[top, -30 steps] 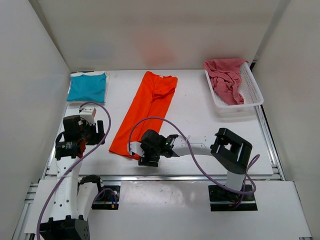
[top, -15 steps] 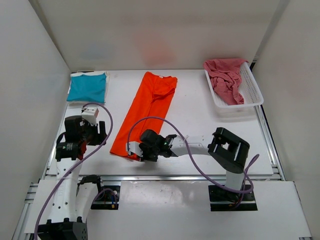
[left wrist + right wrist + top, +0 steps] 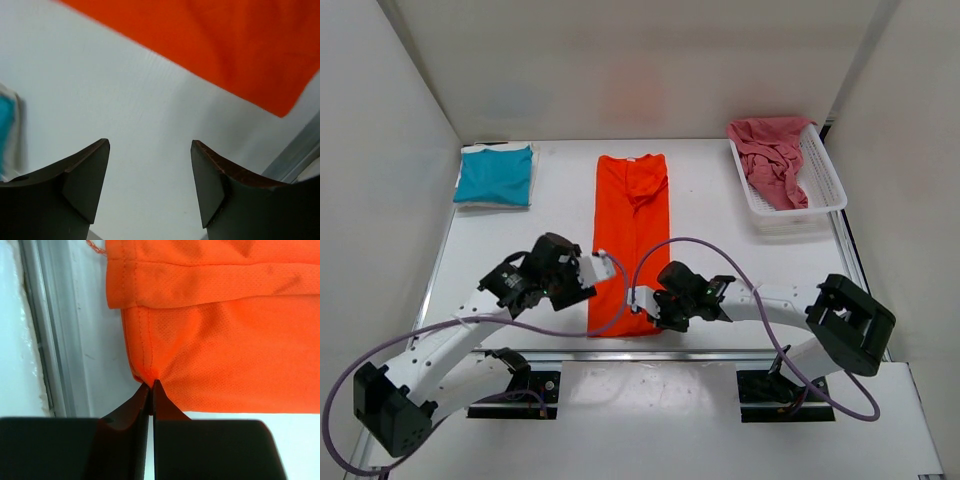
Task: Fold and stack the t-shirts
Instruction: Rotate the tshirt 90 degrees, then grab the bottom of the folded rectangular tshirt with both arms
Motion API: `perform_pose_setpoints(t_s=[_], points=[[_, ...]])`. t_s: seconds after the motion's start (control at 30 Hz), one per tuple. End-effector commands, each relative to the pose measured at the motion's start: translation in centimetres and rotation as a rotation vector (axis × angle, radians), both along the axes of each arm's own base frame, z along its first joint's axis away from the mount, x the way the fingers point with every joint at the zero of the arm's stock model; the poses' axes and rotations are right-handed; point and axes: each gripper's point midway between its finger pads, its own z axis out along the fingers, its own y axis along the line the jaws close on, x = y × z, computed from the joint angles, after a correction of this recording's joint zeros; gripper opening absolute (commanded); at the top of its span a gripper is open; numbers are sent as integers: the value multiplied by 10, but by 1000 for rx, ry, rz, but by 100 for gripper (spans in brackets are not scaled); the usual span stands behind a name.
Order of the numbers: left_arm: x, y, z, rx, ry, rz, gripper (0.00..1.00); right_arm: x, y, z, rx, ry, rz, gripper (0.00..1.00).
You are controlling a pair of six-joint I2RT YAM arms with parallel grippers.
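Up close, right end effector (image 3: 151, 384) pinches orange shirt (image 3: 225, 340) hem; left end effector (image 3: 150, 150) gapes, seemingly empty.

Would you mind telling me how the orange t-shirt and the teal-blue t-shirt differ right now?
The orange t-shirt lies as a long narrow strip down the middle of the table; the teal-blue t-shirt is folded into a compact rectangle at the far left corner. The right pincer is shut on the orange one's near hem corner, while no pincer touches the teal-blue one. The orange one lies flat on the table, the teal-blue one on a white folded cloth.
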Motion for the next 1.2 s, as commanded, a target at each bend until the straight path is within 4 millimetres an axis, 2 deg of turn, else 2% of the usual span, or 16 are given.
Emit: perform_pose_setpoints(t_s=[0.0, 0.03, 0.1, 0.2, 0.23, 0.27, 0.33, 0.43, 0.6, 0.73, 0.83, 0.97, 1.0, 1.07, 1.17], points=[[-7, -16, -4, 201, -105, -338, 77, -6, 9, 5, 33, 16, 36, 4], [-12, -27, -4, 171, -91, -402, 76, -5, 9, 4, 28, 25, 26, 4], [-25, -37, -18, 164, -33, -494, 77, 3, 13, 6, 45, 11, 11, 4], [-41, -41, -40, 180, -39, -608, 77, 18, 11, 5, 43, 19, -34, 3], [-52, -41, -54, 192, -24, -667, 77, 22, 8, 5, 41, 32, -54, 3], [-51, -47, -48, 183, -76, -711, 77, 21, 7, 4, 41, 53, -65, 4], [-61, -57, -58, 173, -106, -804, 76, 27, 8, 4, 41, 34, -77, 3], [-69, -64, -71, 176, -104, -900, 75, 23, 8, 0, 28, 42, -72, 3], [-67, -81, -79, 159, -151, -973, 74, 16, 13, -3, 22, 61, -53, 3], [-71, -65, -101, 226, -81, -1003, 70, 22, 14, 3, 31, 66, -71, 3], [-75, -53, -111, 273, -71, -1043, 69, 25, 10, -2, 11, 54, -76, 4], [-82, -60, -113, 254, -120, -1090, 69, 24, 13, -3, 17, 67, -77, 4], [-85, -58, -119, 261, -105, -1088, 67, 21, 14, -3, 14, 73, -71, 3], [-74, -67, -118, 251, -153, -1050, 61, 23, 16, -2, 21, 65, -65, 4], [-67, -68, -122, 273, -133, -1019, 53, 19, 15, -2, 13, 79, -63, 3]])
